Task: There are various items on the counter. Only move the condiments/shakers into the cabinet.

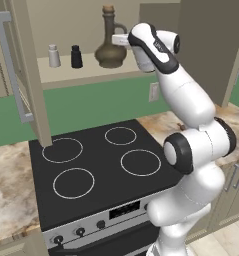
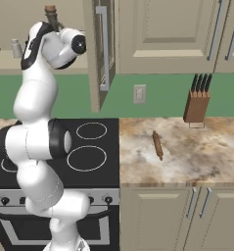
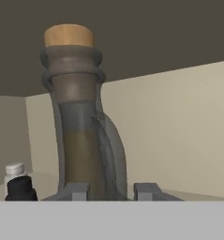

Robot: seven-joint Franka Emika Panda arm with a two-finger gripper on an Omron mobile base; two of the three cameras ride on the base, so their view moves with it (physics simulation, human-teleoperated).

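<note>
Cabinet (image 1: 21, 75) door open. On its shelf (image 1: 86, 72), left to right: grey shaker (image 1: 53, 55), black shaker (image 1: 76, 57), jug (image 1: 110, 42), all upright, the two shakers near each other, the jug apart to their right. Arm raised to shelf height. End effector (image 3: 112, 190) at the jug's side; in the hand view both fingertips (image 3: 76, 190) flank the jug's neck and handle low down, released, contact not clear. Rolling pin (image 2: 158, 144) lies on the bench (image 2: 206, 152) right of the stovetop (image 1: 101, 160). Knife block (image 2: 197, 104) stands at the bench's back.
</note>
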